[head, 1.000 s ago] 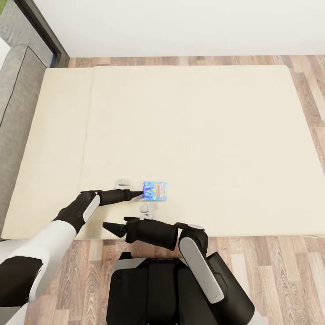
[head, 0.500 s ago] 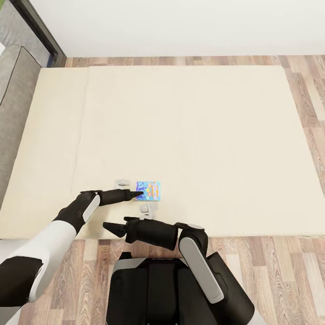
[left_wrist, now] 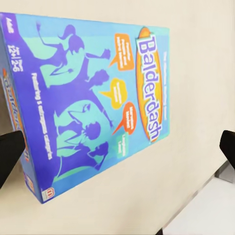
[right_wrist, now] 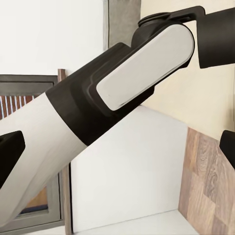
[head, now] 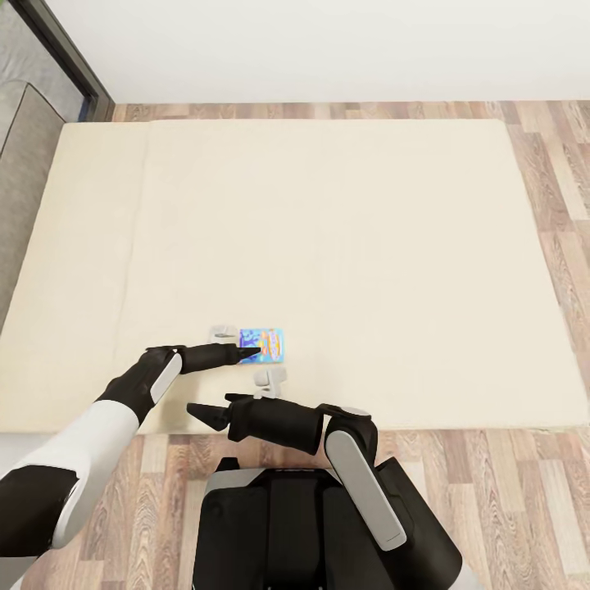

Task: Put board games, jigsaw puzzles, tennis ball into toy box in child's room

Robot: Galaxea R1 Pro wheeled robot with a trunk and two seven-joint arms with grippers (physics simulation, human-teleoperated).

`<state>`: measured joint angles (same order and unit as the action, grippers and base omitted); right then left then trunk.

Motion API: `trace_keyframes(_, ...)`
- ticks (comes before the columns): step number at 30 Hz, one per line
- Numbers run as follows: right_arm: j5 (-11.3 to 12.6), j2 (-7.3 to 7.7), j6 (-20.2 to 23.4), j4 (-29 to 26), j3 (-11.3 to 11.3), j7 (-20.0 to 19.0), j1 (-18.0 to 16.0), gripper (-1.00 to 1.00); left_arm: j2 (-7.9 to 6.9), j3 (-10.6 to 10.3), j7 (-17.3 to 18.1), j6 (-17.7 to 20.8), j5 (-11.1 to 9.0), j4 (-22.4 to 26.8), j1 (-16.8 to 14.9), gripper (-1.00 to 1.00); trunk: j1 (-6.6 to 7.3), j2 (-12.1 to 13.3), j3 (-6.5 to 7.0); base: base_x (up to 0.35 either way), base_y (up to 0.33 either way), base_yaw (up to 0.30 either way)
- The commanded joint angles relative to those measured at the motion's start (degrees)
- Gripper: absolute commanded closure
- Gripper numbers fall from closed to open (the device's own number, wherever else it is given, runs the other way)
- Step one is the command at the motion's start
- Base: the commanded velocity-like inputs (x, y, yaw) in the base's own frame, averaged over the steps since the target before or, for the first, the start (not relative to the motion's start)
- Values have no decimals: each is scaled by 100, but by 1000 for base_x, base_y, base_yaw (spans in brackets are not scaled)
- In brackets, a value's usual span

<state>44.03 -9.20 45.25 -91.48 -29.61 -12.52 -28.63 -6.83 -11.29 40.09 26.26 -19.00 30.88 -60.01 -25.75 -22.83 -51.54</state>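
A small blue board game [head: 264, 344] lettered Balderdash lies flat on the beige bed [head: 344, 246] near its front edge. My left gripper [head: 245, 355] hangs over the game's left end, open, with one pale finger [head: 221, 333] behind it and the other [head: 270, 378] in front. In the left wrist view the blue game [left_wrist: 93, 107] lies between the wide-spread fingertips of the left gripper [left_wrist: 118, 152]. My right gripper [head: 201, 414] is open and holds nothing, hovering at the bed's front edge below the left forearm. The right gripper [right_wrist: 118, 149] faces the left arm's wrist.
The grey headboard [head: 20, 164] runs along the bed's left side. Wood floor [head: 524, 492] lies in front of the bed and to its right. A white wall [head: 328, 41] stands behind it. My own dark base [head: 279, 524] is just short of the bed's front edge.
The whole view has swung, so the bed and game sit further left in the picture. The left gripper now stands closer over the game. Both grippers stay open.
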Motion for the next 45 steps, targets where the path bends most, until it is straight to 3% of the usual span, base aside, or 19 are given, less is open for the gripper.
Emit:
trace_keyframes(1, -19, -3, 27, -2, 7, -24, -2, -100, -5, -28, -10, 46, -60, 5, -2, -100, -3, -9, -6, 0, -100, 0)
trace_keyframes(45, -18, -3, 35, -2, 3, -31, -2, -100, 11, -25, -10, 46, -60, 5, -2, -100, -3, -9, -6, 0, -84, 0)
